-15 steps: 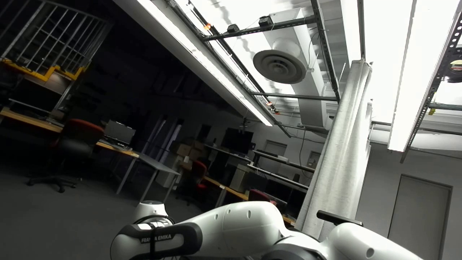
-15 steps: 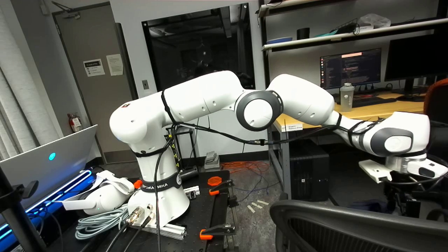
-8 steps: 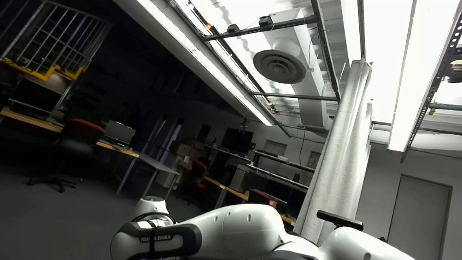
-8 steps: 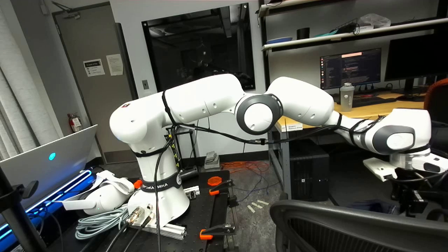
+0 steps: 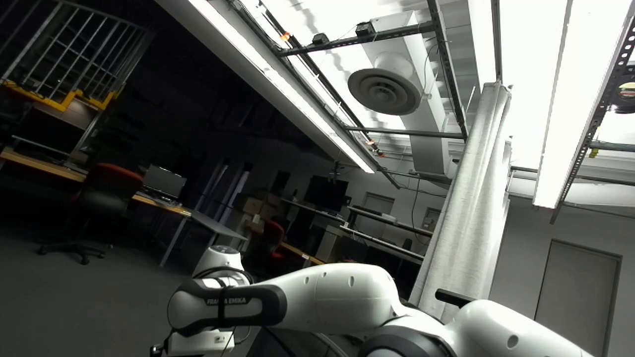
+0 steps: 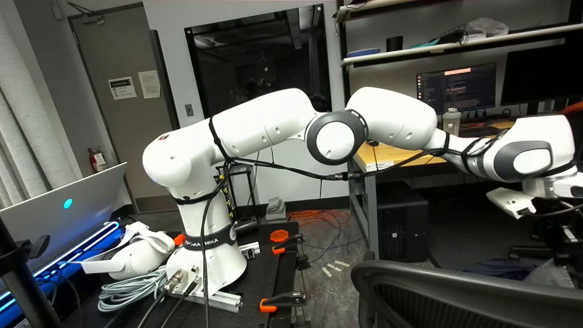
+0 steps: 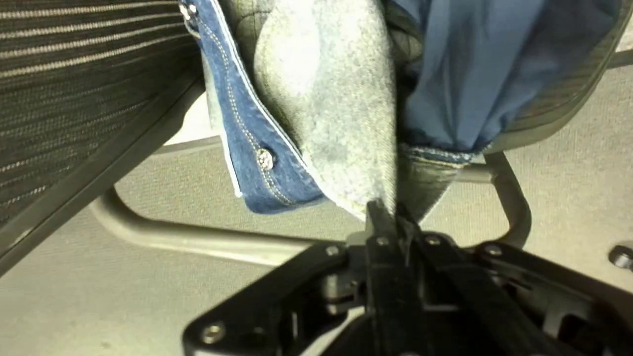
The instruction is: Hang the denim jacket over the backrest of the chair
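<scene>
The denim jacket (image 7: 346, 99) lies bunched on the chair's seat in the wrist view, its blue button strip at left and its pale inner side raised into a fold. My gripper (image 7: 390, 210) is shut on the edge of that pale fold, cloth pinched between its fingertips. The chair's dark mesh backrest (image 7: 89, 109) stands to the left of the jacket. In an exterior view the rounded top of the chair (image 6: 455, 284) fills the lower right. Behind it show the jacket's dark blue cloth (image 6: 496, 268) and a pale peak below the gripper, which the frame edge partly cuts off.
Curved tubes of the chair's frame (image 7: 198, 235) run beneath the gripper. A wooden desk (image 6: 391, 155) with a shaker bottle (image 6: 451, 127) and monitors stands behind the arm. Orange-tipped clamps (image 6: 284, 300) edge the black bench at the robot's base.
After dipping slightly, the arm has risen, and its hand has shifted a little to the right in an exterior view. The jaws have closed, and a pale piece of jacket has come up beneath them.
</scene>
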### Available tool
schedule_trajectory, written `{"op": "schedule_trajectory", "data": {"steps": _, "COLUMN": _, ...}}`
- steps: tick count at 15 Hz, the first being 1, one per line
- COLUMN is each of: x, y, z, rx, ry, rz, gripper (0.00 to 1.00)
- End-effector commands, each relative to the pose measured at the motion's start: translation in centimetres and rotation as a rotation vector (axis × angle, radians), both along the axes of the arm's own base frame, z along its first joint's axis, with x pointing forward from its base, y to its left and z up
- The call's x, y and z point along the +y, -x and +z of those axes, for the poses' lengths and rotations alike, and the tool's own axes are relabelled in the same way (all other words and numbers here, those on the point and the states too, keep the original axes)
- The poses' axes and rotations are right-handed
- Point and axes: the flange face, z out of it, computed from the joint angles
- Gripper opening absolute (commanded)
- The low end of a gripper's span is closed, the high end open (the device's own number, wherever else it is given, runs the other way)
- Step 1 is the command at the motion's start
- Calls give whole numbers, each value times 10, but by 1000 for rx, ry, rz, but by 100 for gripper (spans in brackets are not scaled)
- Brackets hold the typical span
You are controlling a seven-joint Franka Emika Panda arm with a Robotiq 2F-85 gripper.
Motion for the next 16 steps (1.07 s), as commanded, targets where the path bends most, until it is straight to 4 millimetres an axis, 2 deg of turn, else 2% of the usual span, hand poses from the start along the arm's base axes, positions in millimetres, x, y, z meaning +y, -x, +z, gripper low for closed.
{"op": "schedule_trajectory", "data": {"steps": 1, "x": -6, "y": -9, "z": 70, "rx": -69, "ry": 5, "rz": 21, "gripper": 1}}
{"op": "schedule_trajectory", "data": {"steps": 4, "x": -8, "y": -11, "z": 123, "rx": -115, "ry": 14, "rz": 33, "gripper": 1}}
{"op": "schedule_trajectory", "data": {"steps": 9, "x": -9, "y": 1, "z": 194, "rx": -161, "ry": 14, "rz": 56, "gripper": 1}}
{"op": "schedule_trajectory", "data": {"steps": 12, "x": -12, "y": 13, "z": 240, "rx": -195, "ry": 7, "rz": 69, "gripper": 1}}
{"op": "schedule_trajectory", "data": {"steps": 16, "x": -17, "y": 39, "z": 299, "rx": -221, "ry": -8, "rz": 72, "gripper": 1}}
